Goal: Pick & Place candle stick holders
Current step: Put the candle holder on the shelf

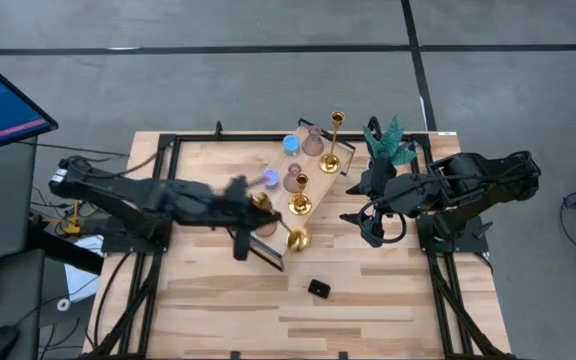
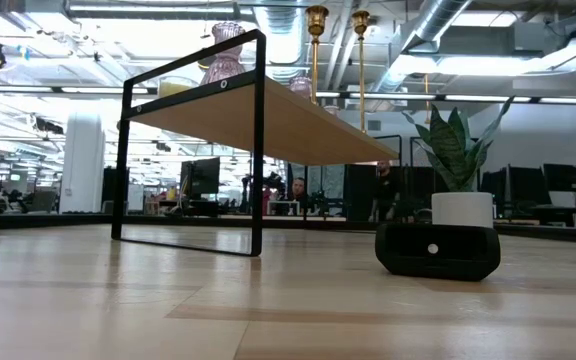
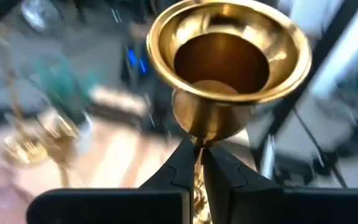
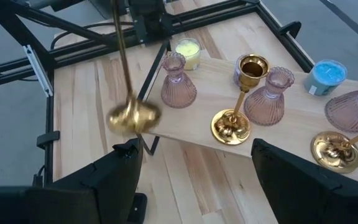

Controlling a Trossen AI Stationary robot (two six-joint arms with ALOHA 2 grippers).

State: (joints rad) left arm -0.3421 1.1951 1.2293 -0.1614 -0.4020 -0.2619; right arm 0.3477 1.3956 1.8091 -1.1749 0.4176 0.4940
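Left wrist view: my left hand (image 3: 199, 163) pinches a gold candle stick holder (image 3: 225, 68) by its thin stem, airborne at the shelf's (image 1: 320, 188) six o'clock edge; it may swing and topple neighbours. Right hand (image 4: 194, 163) waits wide open.

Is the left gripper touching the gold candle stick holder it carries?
Touching. In the left wrist view the left gripper has its two dark fingers shut on the thin stem of the gold candle stick holder, just below its cup.
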